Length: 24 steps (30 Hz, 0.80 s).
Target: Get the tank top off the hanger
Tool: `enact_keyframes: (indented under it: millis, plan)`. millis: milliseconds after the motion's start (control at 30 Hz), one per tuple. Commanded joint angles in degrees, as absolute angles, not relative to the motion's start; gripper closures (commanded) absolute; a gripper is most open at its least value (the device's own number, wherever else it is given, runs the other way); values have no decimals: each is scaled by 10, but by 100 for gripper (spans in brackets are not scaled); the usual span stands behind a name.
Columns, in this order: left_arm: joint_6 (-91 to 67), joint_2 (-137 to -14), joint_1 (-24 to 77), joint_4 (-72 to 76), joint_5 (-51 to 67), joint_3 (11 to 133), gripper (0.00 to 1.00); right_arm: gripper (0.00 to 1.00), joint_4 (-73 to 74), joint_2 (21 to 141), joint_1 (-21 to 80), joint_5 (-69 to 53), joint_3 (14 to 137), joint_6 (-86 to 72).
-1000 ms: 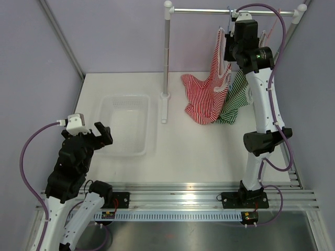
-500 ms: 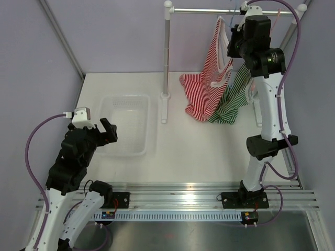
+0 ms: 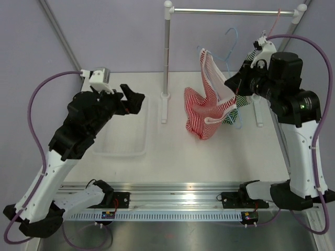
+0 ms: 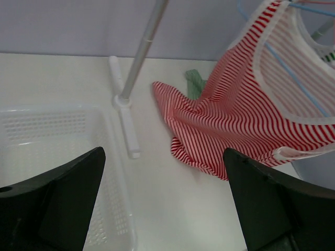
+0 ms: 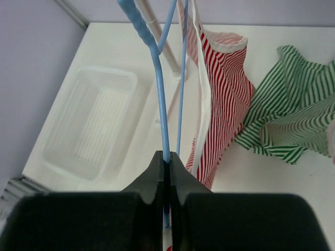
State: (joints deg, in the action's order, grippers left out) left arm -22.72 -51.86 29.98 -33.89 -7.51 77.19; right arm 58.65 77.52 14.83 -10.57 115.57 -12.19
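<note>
The red-and-white striped tank top (image 3: 201,107) hangs on a blue wire hanger (image 3: 229,55); its lower part lies bunched on the table. My right gripper (image 3: 234,83) is shut on the hanger wire (image 5: 159,104) and holds it off the rail, tilted. The top shows in the right wrist view (image 5: 225,89) beside the jaws (image 5: 167,159). My left gripper (image 3: 133,99) is open and empty, over the basket's far right corner, left of the top. In the left wrist view the top (image 4: 251,120) and hanger (image 4: 293,68) lie ahead of the open gripper (image 4: 165,209).
A white basket (image 3: 120,149) sits at the left. The rack's post (image 3: 166,57) and foot stand between basket and top; the rail (image 3: 230,11) runs above. A green striped garment (image 3: 230,114) lies behind the red top.
My right gripper has brought the hanger with the top off the rail, up and toward the near side. My left arm has risen and swung right over the basket toward the top.
</note>
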Motion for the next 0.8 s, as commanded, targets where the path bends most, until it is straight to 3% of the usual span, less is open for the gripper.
enact_keyframes:
  millis: [0,200,400,500,633,667,767]
  plan:
    - [-194,-583,380,-259,-107,830,1,100,567,691,154,-212,1096,-139]
    - [-89,-715,525,-212,-178,921,1,100,597,602,154,-271,1016,-127]
    - [-56,-801,551,-202,-155,980,3,100,614,534,154,-330,983,-120]
    - [-58,-817,553,-193,-146,983,9,100,613,512,154,-364,977,-119]
    - [-52,-838,553,-200,-165,992,34,100,618,495,154,-361,986,-115]
    - [-51,-839,553,-202,-182,993,48,100,616,491,155,-359,987,-113]
    - [-50,-836,553,-208,-196,991,70,100,618,490,154,-328,985,-112]
